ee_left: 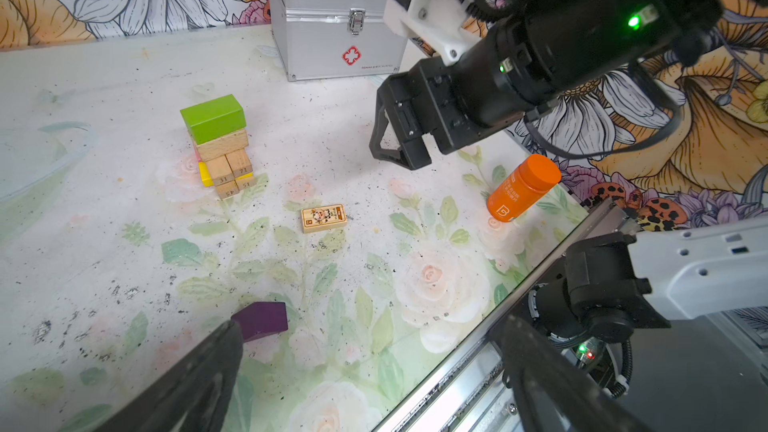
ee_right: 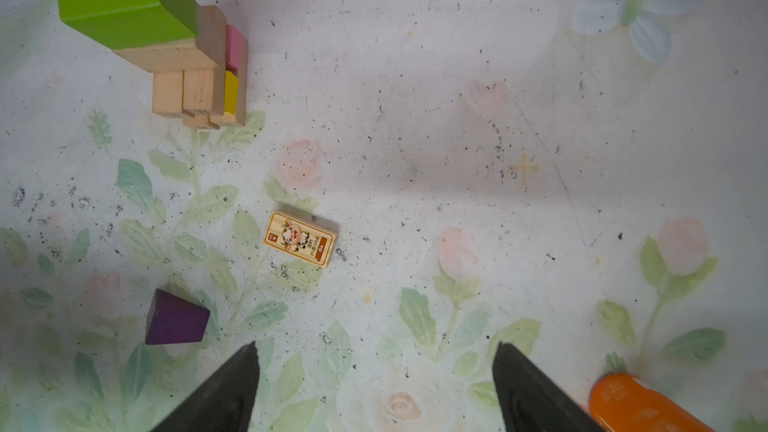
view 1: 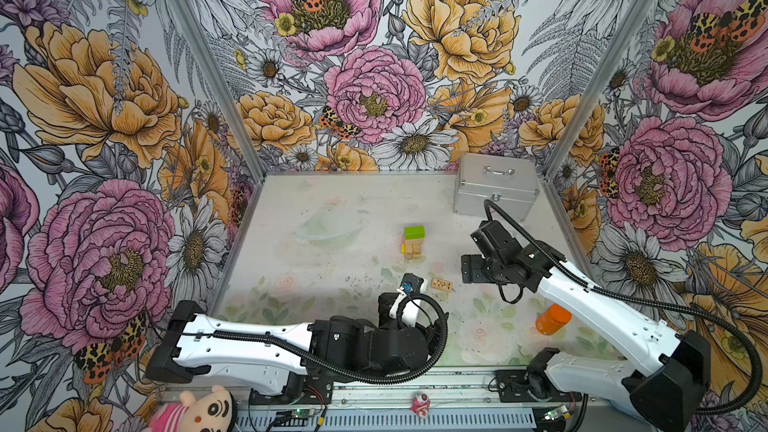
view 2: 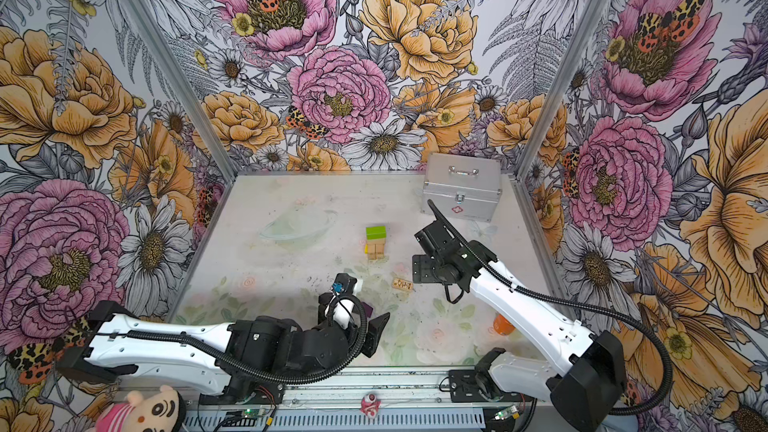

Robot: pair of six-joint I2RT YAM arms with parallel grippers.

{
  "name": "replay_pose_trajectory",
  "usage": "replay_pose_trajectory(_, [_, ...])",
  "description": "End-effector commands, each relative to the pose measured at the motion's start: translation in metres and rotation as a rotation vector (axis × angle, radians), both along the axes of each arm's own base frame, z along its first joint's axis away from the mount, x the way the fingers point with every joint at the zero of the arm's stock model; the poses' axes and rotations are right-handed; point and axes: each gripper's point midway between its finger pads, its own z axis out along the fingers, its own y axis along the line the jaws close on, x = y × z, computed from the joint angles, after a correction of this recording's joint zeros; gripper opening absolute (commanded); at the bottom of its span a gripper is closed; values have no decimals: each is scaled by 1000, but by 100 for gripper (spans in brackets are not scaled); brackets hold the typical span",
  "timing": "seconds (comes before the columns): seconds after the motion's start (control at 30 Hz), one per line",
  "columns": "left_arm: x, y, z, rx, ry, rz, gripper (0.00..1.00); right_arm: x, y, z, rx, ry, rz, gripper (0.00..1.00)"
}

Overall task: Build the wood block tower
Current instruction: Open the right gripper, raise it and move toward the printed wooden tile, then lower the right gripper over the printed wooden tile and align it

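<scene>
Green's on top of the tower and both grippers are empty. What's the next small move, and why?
Probably ease the left gripper over the purple block and close. The block lies loose on the table right by one left finger, the jaws stand open and empty, and the tower ends at the green block.

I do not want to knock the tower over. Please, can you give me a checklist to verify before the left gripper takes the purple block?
1. Left gripper open and empty: ok.
2. Purple block centred between its fingers: not ok, it lies near one finger.
3. Tower standing, green block on top bare: ok.
4. Right gripper open, apart from the tower: ok.
5. Finger touching the purple block: cannot tell.
</scene>
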Motion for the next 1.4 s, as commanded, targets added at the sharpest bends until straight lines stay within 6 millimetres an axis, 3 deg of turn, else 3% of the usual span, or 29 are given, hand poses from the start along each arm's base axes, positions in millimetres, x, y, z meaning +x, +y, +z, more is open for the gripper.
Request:
replay_pose_trajectory(0.0, [2,-2,12,-25,-19,33,99,-4,-1,0,44,-20,-25,90])
replay_pose_trajectory(0.4, [0,-1,7,25,-53,3,99,-26,-7,-13,91,16,-70,90])
replay_pose_trajectory(0.57, [14,11,-1,44,-46,15,99,-27,-8,-21,84,39,-102,90])
replay_pose_trajectory(0.7, [28,22,-7,28,-30,25,99,-21,-10,-25,49,39,-126,90])
replay_pose_trajectory(0.83, [37,36,-11,3,-19,48,99,-9,-1,-25,62,40,-136,90])
replay_pose_trajectory(1.1, [41,69,-29,-53,18,105,99,13,23,-43,81,77,-157,90])
replay_pose_trajectory(1.37, [45,91,-38,-94,45,139,99,18,39,-57,117,93,-195,90])
